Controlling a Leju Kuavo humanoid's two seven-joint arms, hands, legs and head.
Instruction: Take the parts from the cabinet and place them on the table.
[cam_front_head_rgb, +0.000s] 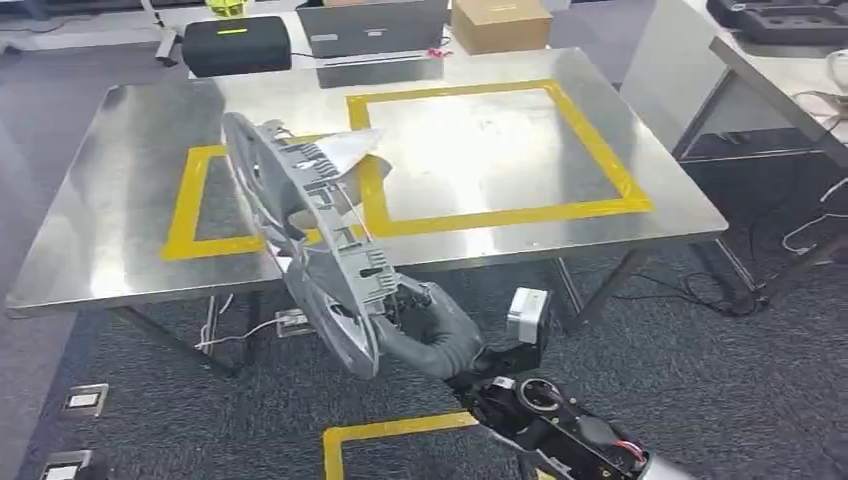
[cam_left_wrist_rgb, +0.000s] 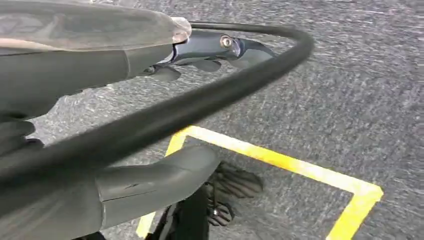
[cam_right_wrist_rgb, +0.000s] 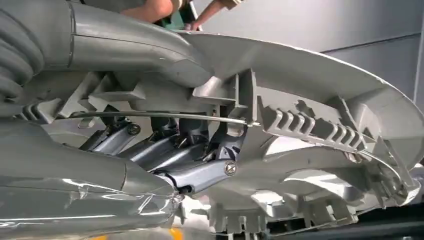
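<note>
- My right hand (cam_front_head_rgb: 425, 325) is clamped on the grey plastic part (cam_front_head_rgb: 300, 220), held tilted above the desk's (cam_front_head_rgb: 120, 200) six o'clock edge.
- Setting it down is left.
- My left hand (cam_left_wrist_rgb: 210, 50) holds nothing, fingers apart.

We see part (cam_front_head_rgb: 300, 215) in right robot hand (cam_front_head_rgb: 425, 325), before table (cam_front_head_rgb: 120, 200), its far end over table's near edge. Box (cam_front_head_rgb: 500, 22) at table's far edge.

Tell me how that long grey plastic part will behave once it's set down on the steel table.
The grey plastic part is probably stiff: held near one end by the right hand, it shows no droop. Its thin ribbed shell suggests lightness. Curved, it may rock or slide on the steel table.
</note>
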